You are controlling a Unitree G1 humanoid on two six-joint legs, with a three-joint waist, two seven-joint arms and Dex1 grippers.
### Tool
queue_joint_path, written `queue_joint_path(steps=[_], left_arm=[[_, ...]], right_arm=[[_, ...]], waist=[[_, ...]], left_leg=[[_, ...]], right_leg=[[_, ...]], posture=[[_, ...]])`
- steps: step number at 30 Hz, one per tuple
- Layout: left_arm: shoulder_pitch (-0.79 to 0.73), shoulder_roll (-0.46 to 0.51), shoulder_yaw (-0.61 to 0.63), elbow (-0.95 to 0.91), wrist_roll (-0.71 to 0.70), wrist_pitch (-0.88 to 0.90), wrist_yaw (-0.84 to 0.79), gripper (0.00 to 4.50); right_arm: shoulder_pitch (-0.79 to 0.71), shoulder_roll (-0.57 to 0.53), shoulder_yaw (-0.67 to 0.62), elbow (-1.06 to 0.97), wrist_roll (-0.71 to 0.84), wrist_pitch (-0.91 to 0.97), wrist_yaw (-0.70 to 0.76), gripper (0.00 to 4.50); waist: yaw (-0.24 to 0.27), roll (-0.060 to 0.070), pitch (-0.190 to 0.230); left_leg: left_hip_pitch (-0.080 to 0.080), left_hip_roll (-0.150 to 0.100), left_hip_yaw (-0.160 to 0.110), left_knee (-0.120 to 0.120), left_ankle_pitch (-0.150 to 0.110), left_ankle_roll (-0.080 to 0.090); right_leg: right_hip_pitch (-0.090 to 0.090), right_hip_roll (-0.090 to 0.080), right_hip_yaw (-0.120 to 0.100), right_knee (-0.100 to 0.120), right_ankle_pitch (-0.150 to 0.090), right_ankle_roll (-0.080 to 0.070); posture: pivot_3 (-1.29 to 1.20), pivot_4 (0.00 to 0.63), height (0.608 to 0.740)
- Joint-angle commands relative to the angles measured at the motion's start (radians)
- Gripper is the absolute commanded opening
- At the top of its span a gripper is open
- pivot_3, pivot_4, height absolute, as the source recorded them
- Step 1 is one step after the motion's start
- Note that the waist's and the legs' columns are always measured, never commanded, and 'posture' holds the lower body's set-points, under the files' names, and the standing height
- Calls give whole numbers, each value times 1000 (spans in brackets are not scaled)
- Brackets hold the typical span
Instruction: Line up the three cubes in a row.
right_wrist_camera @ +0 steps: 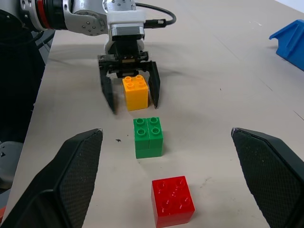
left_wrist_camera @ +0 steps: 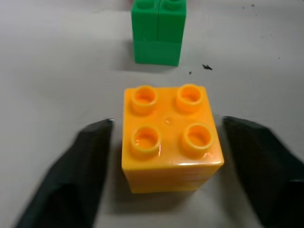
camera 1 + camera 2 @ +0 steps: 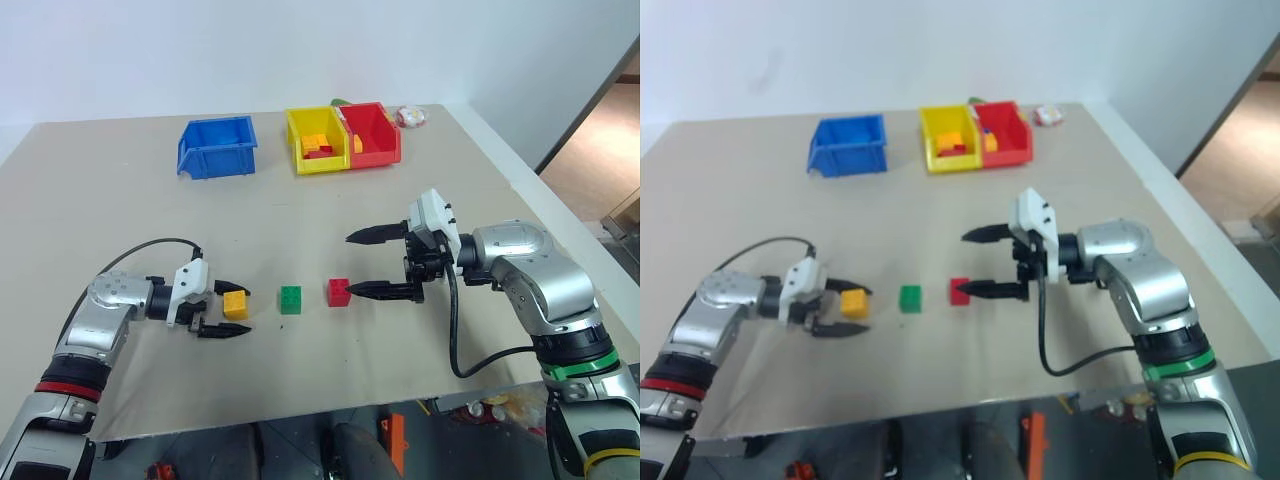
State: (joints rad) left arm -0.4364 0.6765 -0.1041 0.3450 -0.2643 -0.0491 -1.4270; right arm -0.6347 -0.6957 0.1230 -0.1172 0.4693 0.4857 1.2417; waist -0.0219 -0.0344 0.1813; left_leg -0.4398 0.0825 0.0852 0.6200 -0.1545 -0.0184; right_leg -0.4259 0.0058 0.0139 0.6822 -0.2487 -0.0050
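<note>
On the beige table [image 3: 120, 180] I have the small yellow-orange studded plastic cube [image 3: 235, 304] standing between the spread fingers of my left gripper [image 3: 229, 308], clear of both, so nothing is gripped. The green studded plastic cube [image 3: 290, 299] sits just beside it and the red studded plastic cube [image 3: 339, 292] beyond that, all three in a near-straight row. My right gripper [image 3: 366, 264] hangs wide open and empty near the red one. These bricks look light, rigid and smooth-walled; I'd pinch each across its flat side faces, below the studs, squarely, since glossy plastic may slip.
</note>
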Motion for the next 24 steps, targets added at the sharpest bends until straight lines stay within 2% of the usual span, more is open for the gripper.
queue_joint_path(steps=[1,4,9,12,15,18,22,24], left_arm=[[-19,37,25,-7,-1,-21,-15,4421],[-14,65,35,-31,-15,-3,-27,4421],[14,185,170,-161,-164,267,3,4421],[20,193,243,-230,-222,386,97,4421],[18,144,333,-258,-258,446,252,4421],[33,68,365,-274,-213,409,416,4421],[73,-41,325,-312,-75,318,639,4421],[91,-94,314,-318,-49,304,709,4421]], right_arm=[[-2,-6,-31,-46,26,3,0,4500],[2,-1,-35,-51,37,11,-5,4500],[-4,30,-104,-52,103,77,-82,4500],[-1,30,-126,-32,78,45,-116,4500],[12,24,-143,22,18,-24,-157,4500],[24,21,-163,94,-50,-114,-215,4500],[52,39,-203,151,-108,-189,-319,4500],[80,54,-222,159,-131,-208,-384,4500]], waist=[[0,0,0],[0,0,0],[-2,-1,0],[-1,0,1],[1,0,1],[1,0,1],[1,0,1],[1,-1,0]], left_leg=[[0,0,0,0,0,0],[0,0,0,0,0,0],[-1,2,0,0,0,0],[0,1,0,-1,0,0],[0,0,0,0,0,0],[0,-1,1,1,0,0],[0,-2,3,2,0,0],[0,-2,4,2,0,0]], right_leg=[[0,0,0,0,0,0],[0,0,0,0,0,0],[-2,1,0,0,0,0],[-1,1,0,0,0,0],[0,-1,0,0,0,0],[0,-3,0,0,1,2],[1,-4,3,0,2,4],[0,-4,4,0,2,5]], posture=[[0,150,740],[0,150,740],[0,150,740],[0,150,740],[0,150,740],[0,150,740],[0,150,740],[0,150,740]])
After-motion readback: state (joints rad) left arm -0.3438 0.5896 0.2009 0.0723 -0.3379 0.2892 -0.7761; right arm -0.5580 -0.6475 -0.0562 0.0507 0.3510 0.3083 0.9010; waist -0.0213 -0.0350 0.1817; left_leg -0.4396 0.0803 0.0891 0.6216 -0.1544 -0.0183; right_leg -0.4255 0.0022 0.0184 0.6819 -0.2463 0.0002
